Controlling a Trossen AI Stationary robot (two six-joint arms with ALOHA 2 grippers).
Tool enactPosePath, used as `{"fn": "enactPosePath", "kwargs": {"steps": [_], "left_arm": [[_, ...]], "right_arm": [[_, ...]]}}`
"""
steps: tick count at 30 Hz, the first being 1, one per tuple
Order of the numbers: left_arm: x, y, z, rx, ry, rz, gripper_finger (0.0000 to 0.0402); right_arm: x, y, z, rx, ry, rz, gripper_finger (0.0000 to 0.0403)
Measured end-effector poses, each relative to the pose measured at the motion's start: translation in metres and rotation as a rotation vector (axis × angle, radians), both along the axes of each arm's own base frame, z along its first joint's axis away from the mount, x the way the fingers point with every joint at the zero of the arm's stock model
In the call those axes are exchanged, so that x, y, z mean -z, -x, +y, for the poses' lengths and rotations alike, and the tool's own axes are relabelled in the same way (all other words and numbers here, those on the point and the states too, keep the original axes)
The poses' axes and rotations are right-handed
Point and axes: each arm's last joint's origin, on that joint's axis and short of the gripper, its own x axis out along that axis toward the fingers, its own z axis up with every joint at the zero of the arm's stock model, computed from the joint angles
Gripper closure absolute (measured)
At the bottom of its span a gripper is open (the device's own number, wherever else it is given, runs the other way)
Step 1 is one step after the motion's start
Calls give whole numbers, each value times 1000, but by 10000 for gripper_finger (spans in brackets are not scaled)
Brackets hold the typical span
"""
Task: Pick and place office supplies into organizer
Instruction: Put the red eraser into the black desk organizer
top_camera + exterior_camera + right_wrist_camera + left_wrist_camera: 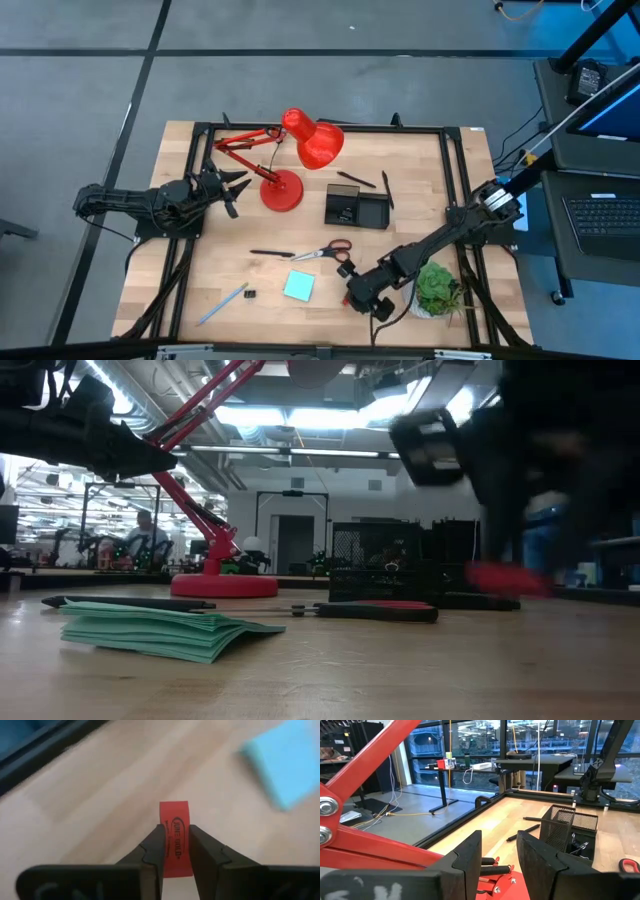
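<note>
My right gripper [356, 293] [175, 834] is near the table's near edge, right of the teal sticky-note pad [298, 287] [150, 628], and is shut on a small red printed piece [174, 815] [505, 578]. The black organizer [357, 208] [570, 827] stands mid-table, right of the lamp base. Red-handled scissors [326, 252] [370, 610] and a black pen [270, 254] lie flat in front of it. A light-blue pen [222, 303] and a black clip [250, 294] lie near the near edge. My left gripper [235, 187] [497, 860] waits open beside the lamp base. My right gripper pinches the small red piece between its two fingers, which lie on its two long sides [175, 855]. The printed far end [174, 812] sticks out past the fingertips. In the low view the piece shows lifted clear of the table.
A red desk lamp [300, 150] stands far-left of centre, its round base [282, 192] [222, 586] close to my left gripper. A green potted plant [437, 287] sits right beside my right arm. Two more black pens [355, 180] lie behind and beside the organizer. Black rails frame the table [455, 170].
</note>
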Motion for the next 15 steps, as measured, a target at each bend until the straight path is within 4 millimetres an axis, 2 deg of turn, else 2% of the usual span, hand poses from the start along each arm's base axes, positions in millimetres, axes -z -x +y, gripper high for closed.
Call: {"fn": "enactPosePath", "kwargs": {"steps": [7, 10, 15], "left_arm": [[0, 0, 0, 0, 8, -5, 284], [0, 0, 0, 0, 8, -5, 284], [0, 0, 0, 0, 8, -5, 284]], "right_arm": [[-42, -2, -34, 254, 169, -172, 328], [-49, -4, -52, 368, 268, -198, 328], [-48, -11, -82, 454, 304, -157, 328]]}}
